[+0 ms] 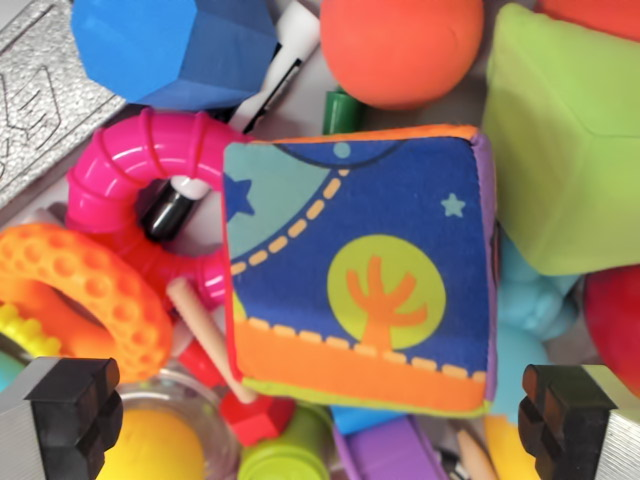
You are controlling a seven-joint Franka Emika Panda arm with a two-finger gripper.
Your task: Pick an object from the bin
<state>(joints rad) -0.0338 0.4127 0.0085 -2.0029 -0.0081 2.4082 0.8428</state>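
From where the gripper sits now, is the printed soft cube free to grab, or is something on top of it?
Probably yes. The soft cube lies on top of the pile with nothing over it, and the open gripper has a finger past each side. The pink ribbed tube and green block crowd its edges.

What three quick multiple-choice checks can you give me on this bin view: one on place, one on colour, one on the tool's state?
1. Where is the orange ball relative to the soft cube?
A. Above it in the wrist view
B. Below it
C. Inside it

2. What colour is the curved ribbed tube at the wrist view's left of the cube?
A. Green
B. Pink
C. White

3. What is the tool doing?
A. Shut on the ball
B. Shut on the tube
C. Open, holding nothing

Answers: 1 A, the ball sits at the top edge above the cube. 2 B, its ribs are bright pink. 3 C, both fingers stand far apart at the bottom corners.
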